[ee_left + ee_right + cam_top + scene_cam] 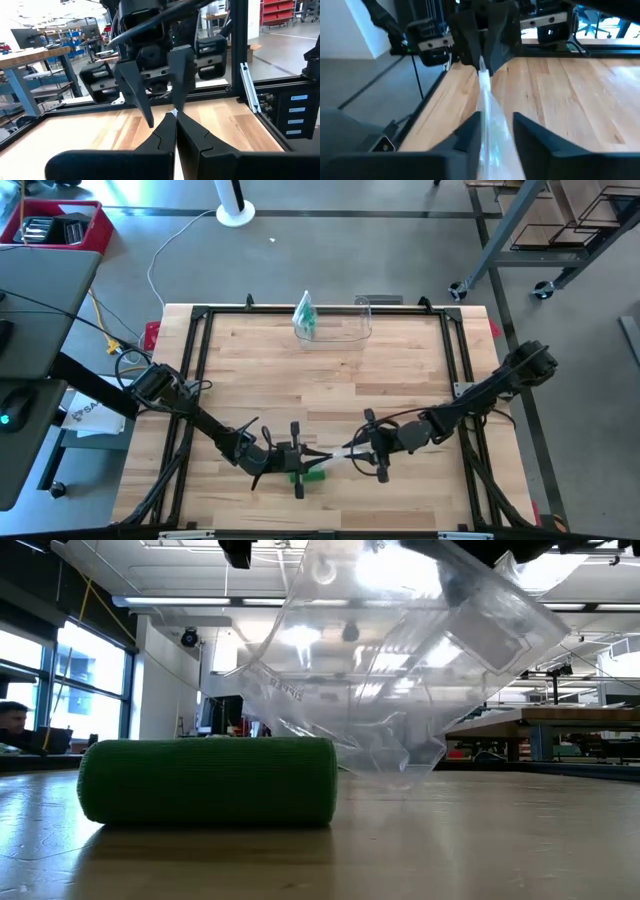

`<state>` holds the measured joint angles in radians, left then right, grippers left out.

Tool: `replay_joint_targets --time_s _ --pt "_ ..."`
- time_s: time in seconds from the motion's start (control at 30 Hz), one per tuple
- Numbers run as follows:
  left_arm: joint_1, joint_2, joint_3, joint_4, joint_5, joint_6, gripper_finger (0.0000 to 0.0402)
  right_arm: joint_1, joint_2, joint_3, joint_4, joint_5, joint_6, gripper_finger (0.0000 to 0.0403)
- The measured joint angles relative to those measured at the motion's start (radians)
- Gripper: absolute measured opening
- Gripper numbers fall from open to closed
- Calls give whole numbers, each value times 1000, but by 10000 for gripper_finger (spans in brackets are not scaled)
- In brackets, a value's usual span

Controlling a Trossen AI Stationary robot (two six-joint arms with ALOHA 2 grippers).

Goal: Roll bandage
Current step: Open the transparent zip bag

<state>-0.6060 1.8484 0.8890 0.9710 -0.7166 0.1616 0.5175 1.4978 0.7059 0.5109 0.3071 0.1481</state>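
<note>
The bandage, a green roll, lies at the desk's front edge, under the left claw. Level with the desk, the roll rests before a clear bag. The left claw is pinched together on the bag's corner. The right claw stands apart around the bag.
</note>
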Motion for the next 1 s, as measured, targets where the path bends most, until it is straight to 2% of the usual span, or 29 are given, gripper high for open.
replay_joint_targets --time_s 0.13,0.27,0.4,0.53,0.73,1.0 --pt "1 0 0 0 0 -2 0 13 14 78 -69 30 -67 157" --pt "1 0 0 -1 0 -8 0 26 74 200 -216 115 -138 161" --pt "1 0 0 -8 -1 -19 0 40 123 317 -330 116 -191 134" --pt "0 0 0 -14 4 -19 0 55 146 392 -446 137 -193 88" --pt "-3 1 0 -19 -4 -1 0 59 146 415 -545 178 -149 12" --pt "-42 -6 0 -14 -64 37 0 72 146 415 -627 188 -88 26"
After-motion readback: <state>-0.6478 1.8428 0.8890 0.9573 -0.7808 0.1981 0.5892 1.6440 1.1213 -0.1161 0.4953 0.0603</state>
